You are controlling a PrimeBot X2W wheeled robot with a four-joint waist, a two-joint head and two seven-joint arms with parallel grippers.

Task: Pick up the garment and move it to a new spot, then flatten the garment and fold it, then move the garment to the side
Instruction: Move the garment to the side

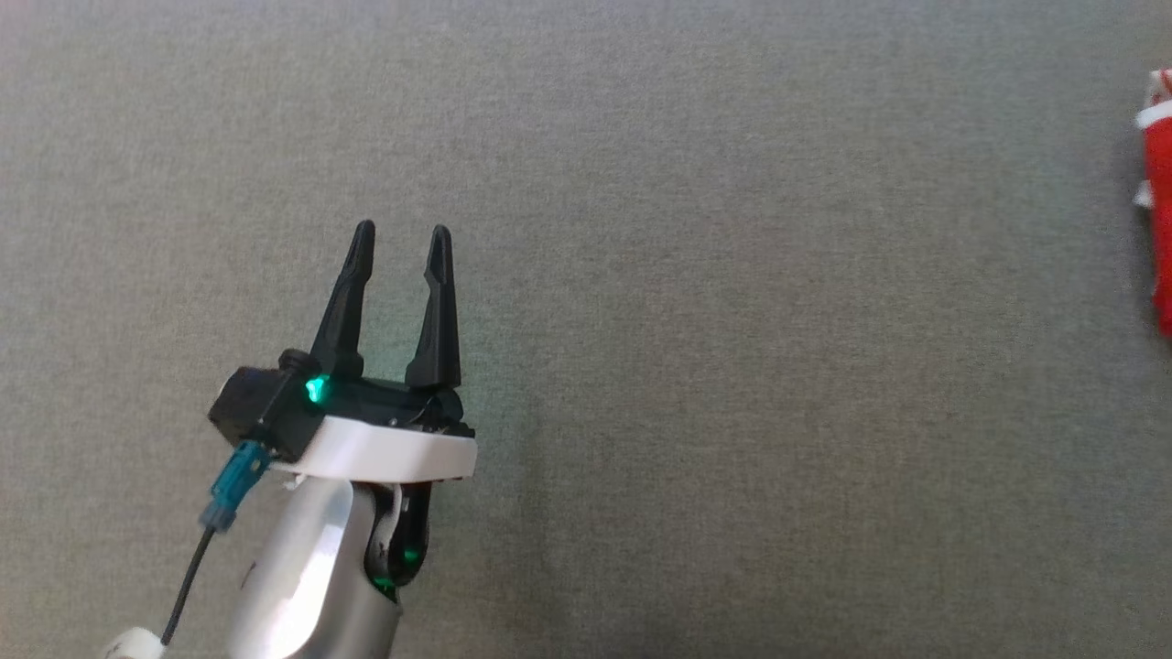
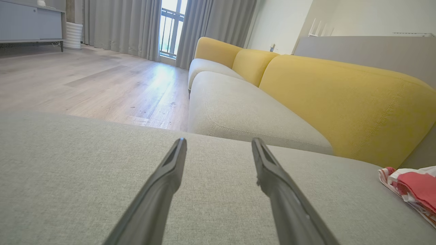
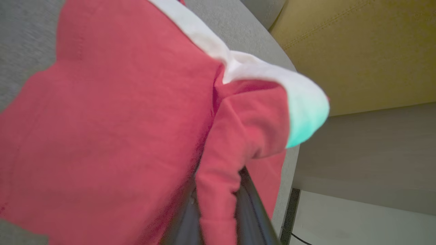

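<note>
**A:** What did you have under your head camera?

**B:** Mostly the grey sofa seat [image 1: 732, 275], operator; it ran from edge to edge of your head view. In your left wrist view the yellow backrest [image 2: 340, 102] rose behind it. The wooden floor [image 2: 85, 78] and the grey curtains [image 2: 119, 27] lay farther off.

**A:** Where was the garment?

**B:** The red garment [image 1: 1161, 201], trimmed in white, sat on that seat at the far right edge of your head view. It was well apart from your left gripper [image 1: 403, 229]. Your left wrist view showed it bunched on the seat near the foot of the backrest. Your right wrist view had it close to the lens.

**A:** How did your 2 claws stand?

**B:** Your left one was over bare upholstery, its 2 fingers spread wide with nothing between them. Your right gripper [image 3: 218, 200] was pinched narrow on a fold of the red cloth. That fold ran down between its dark fingers [image 3: 252, 211].
</note>
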